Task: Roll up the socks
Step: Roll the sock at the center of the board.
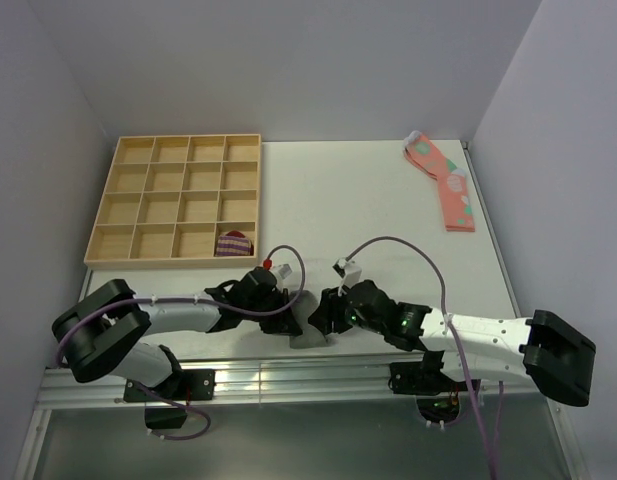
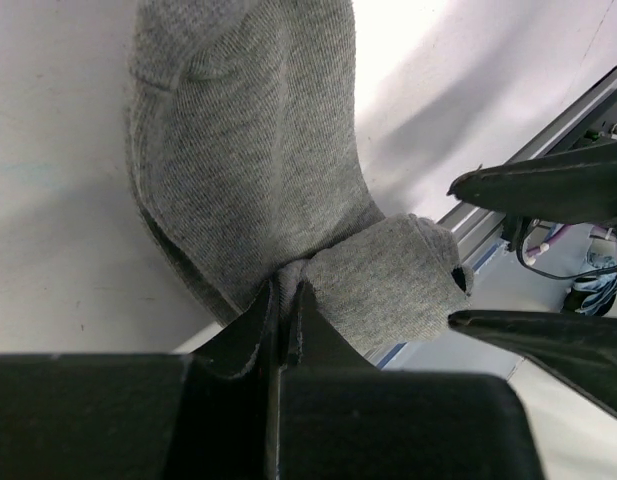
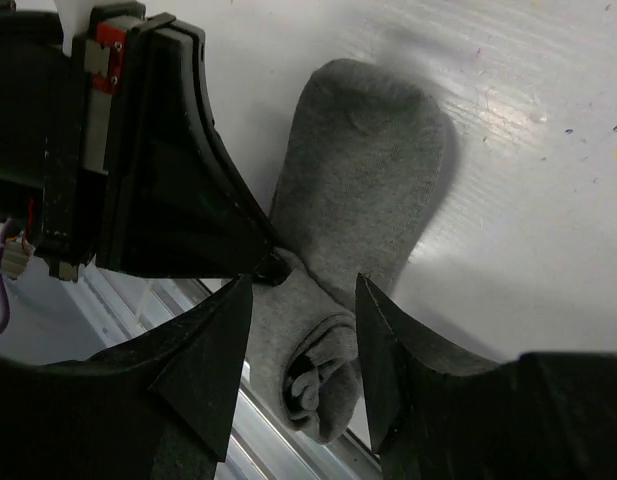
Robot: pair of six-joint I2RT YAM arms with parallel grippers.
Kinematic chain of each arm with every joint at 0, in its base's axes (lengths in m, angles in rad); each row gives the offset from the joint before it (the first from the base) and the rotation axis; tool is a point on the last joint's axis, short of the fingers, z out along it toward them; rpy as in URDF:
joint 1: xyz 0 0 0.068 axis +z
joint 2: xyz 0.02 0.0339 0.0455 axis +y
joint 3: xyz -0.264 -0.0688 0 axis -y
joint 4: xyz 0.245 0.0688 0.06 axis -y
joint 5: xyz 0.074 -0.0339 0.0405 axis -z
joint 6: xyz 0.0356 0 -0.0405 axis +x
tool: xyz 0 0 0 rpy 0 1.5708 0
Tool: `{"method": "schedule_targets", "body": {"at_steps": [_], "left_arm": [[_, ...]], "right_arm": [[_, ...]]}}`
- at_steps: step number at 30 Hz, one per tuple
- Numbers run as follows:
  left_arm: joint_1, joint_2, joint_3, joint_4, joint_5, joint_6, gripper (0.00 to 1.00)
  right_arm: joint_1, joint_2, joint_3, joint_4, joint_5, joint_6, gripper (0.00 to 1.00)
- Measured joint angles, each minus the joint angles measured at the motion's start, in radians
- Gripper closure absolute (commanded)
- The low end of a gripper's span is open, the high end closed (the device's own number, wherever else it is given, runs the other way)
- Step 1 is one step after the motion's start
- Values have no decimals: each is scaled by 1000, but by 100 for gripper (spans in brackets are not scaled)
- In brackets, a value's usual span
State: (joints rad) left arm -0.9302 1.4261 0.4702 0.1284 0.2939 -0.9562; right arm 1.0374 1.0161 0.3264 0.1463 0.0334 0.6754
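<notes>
**Operator:** Where is the grey knitted sock (image 1: 313, 328)?

**Spotter:** It lies on your white table (image 1: 368, 200), right at the near edge, between your two arms. The toe end is flat on the surface. The other end is curled into a loose roll just beside the metal rail (image 1: 308, 378).

**Operator:** And the left gripper (image 2: 281, 298)?

**Spotter:** Your left fingers are pressed together, pinching a fold of the knit where the flat part meets the roll.

**Operator:** The right gripper (image 3: 300, 300)?

**Spotter:** Yours is about half open, with one finger on either side of the roll. You cannot tell from the wrist view whether either finger touches the cloth. The left gripper's tip sits close beside one of them.

**Operator:** What else is on the table?

**Spotter:** At your far left is a wooden tray of square compartments (image 1: 188, 138). A small purple-striped sock bundle (image 1: 233, 243) sits in the right-hand compartment of its nearest row. In the far right corner lie flat pink socks with pale spots (image 1: 443, 180), well apart from both your grippers.
</notes>
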Motion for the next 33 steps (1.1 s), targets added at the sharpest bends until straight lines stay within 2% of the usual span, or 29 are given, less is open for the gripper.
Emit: {"method": "schedule_targets", "body": {"at_steps": [7, 16, 33], "left_arm": [[13, 23, 19, -10, 31, 20, 100], [32, 52, 36, -13, 71, 34, 100], [77, 100, 56, -10, 156, 53, 100]], "right_arm": [[46, -11, -40, 37, 51, 8, 45], [132, -109, -111, 75, 87, 15, 44], [267, -87, -121, 78, 222, 56, 44]]}}
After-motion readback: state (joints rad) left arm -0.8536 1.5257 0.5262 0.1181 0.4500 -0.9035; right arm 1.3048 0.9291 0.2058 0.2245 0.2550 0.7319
